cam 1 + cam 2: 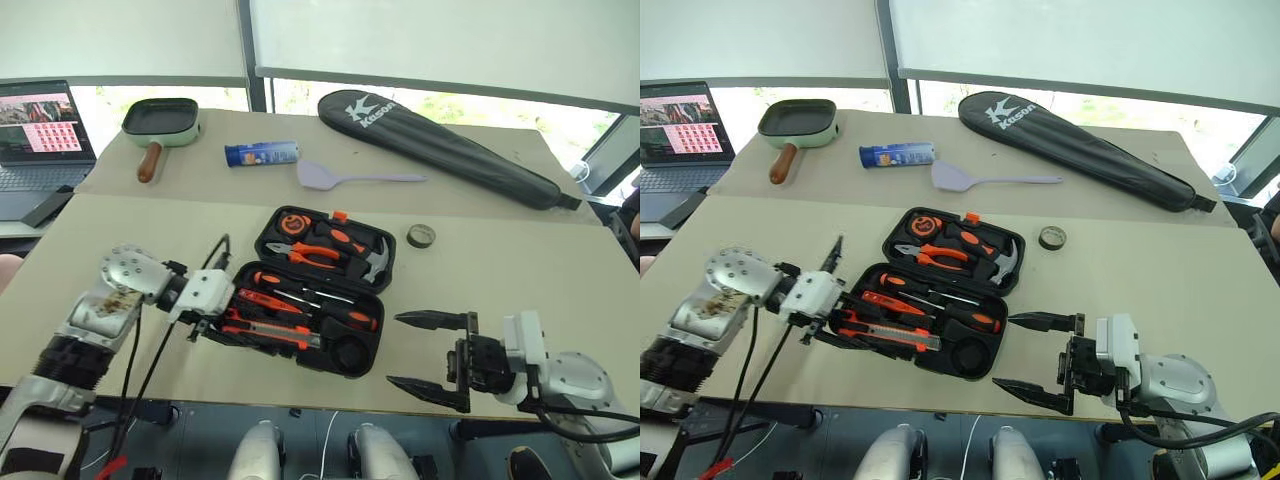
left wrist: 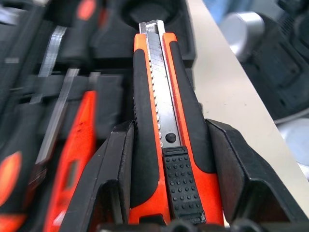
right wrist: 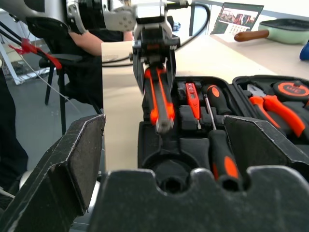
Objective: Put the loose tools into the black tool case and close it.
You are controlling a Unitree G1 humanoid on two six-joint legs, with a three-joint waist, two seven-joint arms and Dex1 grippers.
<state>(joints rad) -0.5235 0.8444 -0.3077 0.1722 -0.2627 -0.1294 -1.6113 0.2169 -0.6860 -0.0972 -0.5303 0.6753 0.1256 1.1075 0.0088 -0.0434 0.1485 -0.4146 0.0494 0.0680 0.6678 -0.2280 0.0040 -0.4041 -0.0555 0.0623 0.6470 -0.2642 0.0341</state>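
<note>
Head view: the left gripper (image 1: pixel 205 322) is clamped on the knife (image 1: pixel 270 335) at the near edge of the open case (image 1: pixel 320 290). The right gripper (image 1: pixel 432 360), fingers wide apart and empty, waits just beside the case; the tape roll (image 1: pixel 421 236) lies well beyond it.

Left wrist view: the knife (image 2: pixel 166 135) sits straight between the fingers (image 2: pixel 113 164).

Right wrist view: the knife (image 3: pixel 158 99) hangs tilted above its recess, so I would level it, lower it fully, then release.
</note>
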